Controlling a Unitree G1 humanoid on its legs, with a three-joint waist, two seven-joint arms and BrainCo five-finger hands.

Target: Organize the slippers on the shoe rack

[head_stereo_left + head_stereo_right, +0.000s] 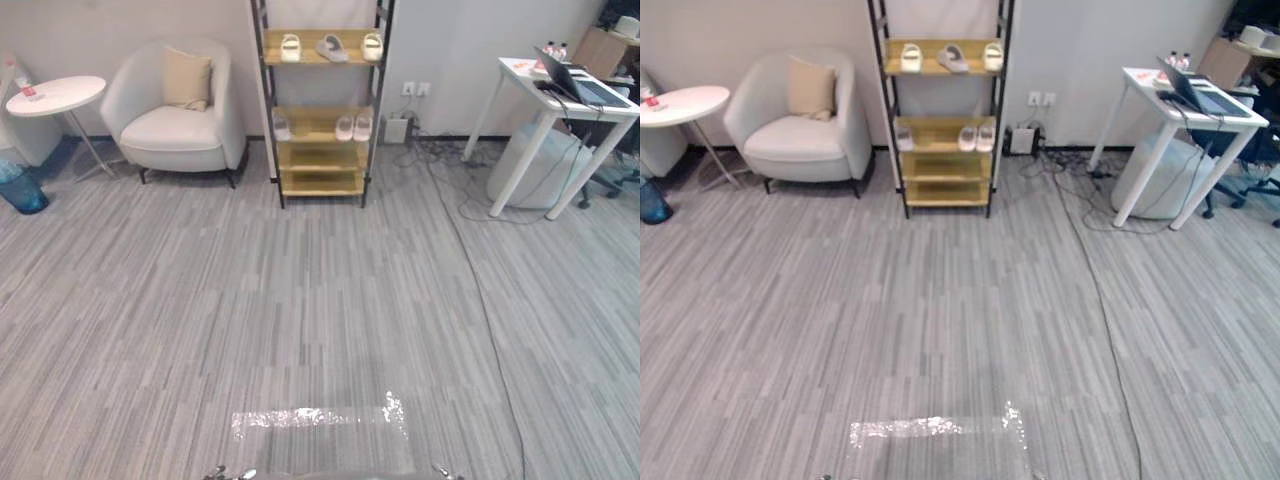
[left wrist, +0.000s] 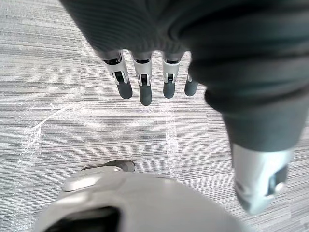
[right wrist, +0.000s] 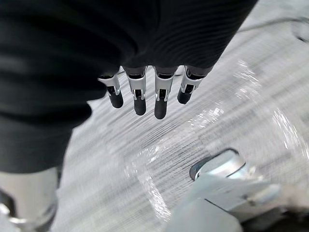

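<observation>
Overall, grey striped carpet (image 1: pixel 300 300) covers the room. From the left stand one round white table (image 1: pixel 55 95) between two cream armchairs (image 1: pixel 175 130), and one shoe rack (image 1: pixel 322 182) by the wall. It carries six slippers (image 1: pixel 331 47), three on top and three in the middle. One white desk (image 1: pixel 520 75) stands at the right. The left hand (image 2: pixel 145 89) and the right hand (image 3: pixel 161 99) hang over the carpet with straight fingers, holding nothing.

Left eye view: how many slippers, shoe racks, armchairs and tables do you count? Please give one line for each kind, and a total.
Slippers: 6
Shoe rack: 1
Armchairs: 2
Tables: 2
Total: 11
</observation>
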